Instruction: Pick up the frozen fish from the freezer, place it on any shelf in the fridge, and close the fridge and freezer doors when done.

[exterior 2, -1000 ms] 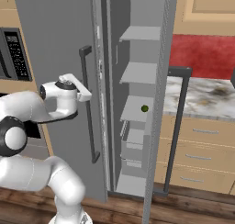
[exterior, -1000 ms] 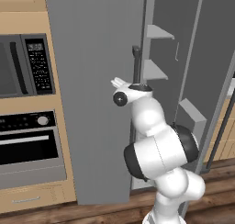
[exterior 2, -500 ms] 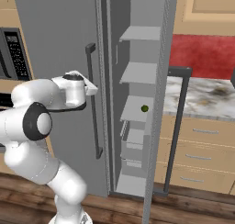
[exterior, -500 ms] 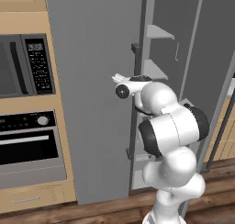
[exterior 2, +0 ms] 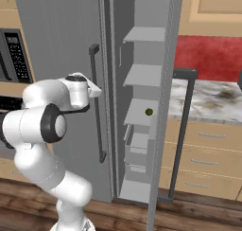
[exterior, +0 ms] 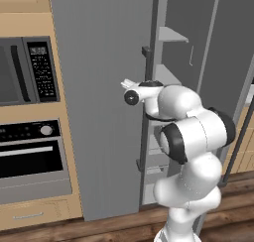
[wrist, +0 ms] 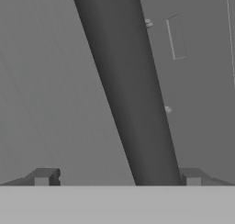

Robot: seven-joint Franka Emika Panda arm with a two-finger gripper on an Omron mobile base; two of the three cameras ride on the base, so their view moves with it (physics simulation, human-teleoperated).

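Swung in since a second ago, with wide-spread pincer [wrist: 117, 177] straddling but not clamping the wide grey fridge door's dark vertical bar handle [wrist: 126, 90], freezer [exterior 2: 142, 107] open alongside, fish unseen; closing off-centre risks slipping off the bar.

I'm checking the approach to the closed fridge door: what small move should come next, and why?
Probably back the end effector away from the fridge door handle. In the hand view the dark bar runs between the two open fingertips, and the wide fridge door is shut, so it likely needs no gripping or pulling.
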